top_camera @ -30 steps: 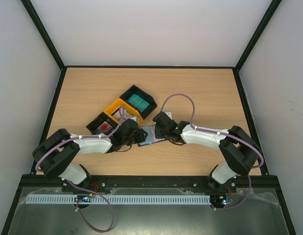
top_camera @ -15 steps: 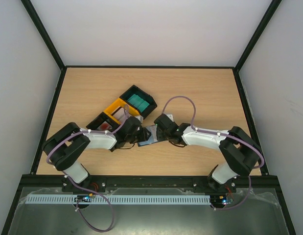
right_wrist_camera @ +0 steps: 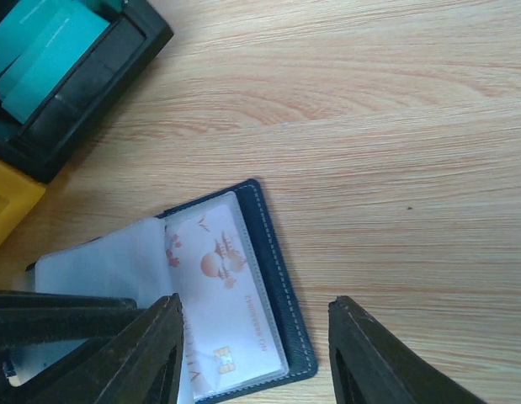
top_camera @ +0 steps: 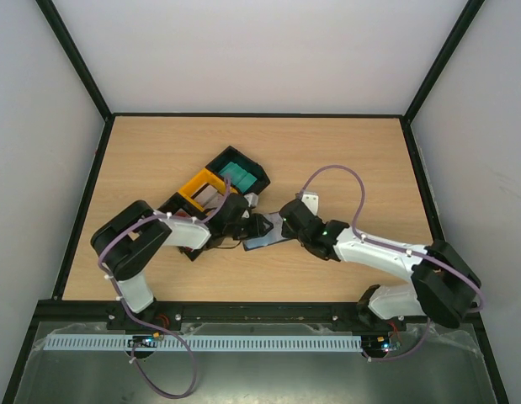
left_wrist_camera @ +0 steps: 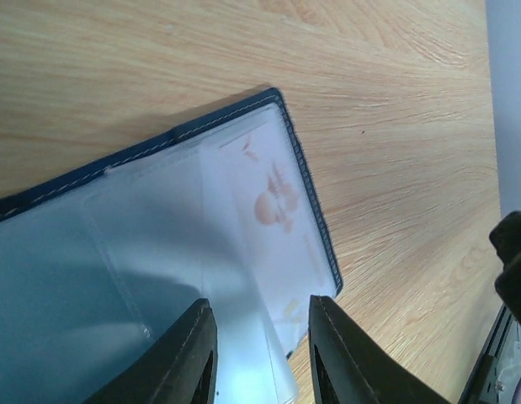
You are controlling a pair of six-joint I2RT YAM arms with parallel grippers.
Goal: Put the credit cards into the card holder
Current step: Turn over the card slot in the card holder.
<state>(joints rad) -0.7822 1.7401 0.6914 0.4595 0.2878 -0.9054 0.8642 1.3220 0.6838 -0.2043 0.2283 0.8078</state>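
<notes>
The navy card holder point(right_wrist_camera: 281, 278) lies open on the table, with its clear sleeves fanned out. One white credit card point(right_wrist_camera: 222, 311) with an orange print and a gold chip sits inside the right-hand sleeve; the left wrist view shows the same card point(left_wrist_camera: 273, 210). My left gripper point(left_wrist_camera: 258, 337) hovers low over the sleeves, jaws apart, with a loose clear sleeve page point(left_wrist_camera: 243, 337) lying between them. My right gripper point(right_wrist_camera: 256, 307) is part open above the holder's right edge. From above, both grippers meet at the holder point(top_camera: 264, 238).
A black tray point(top_camera: 240, 174) holding teal cards stands behind the holder. A yellow tray point(top_camera: 201, 187) and another black tray point(top_camera: 176, 212) with red cards adjoin it on the left. The teal tray point(right_wrist_camera: 66, 76) also fills the right wrist view's top-left corner.
The left gripper has slid right onto the holder and its jaws have narrowed. The right arm has risen slightly, and its wrist has shifted slightly right.
</notes>
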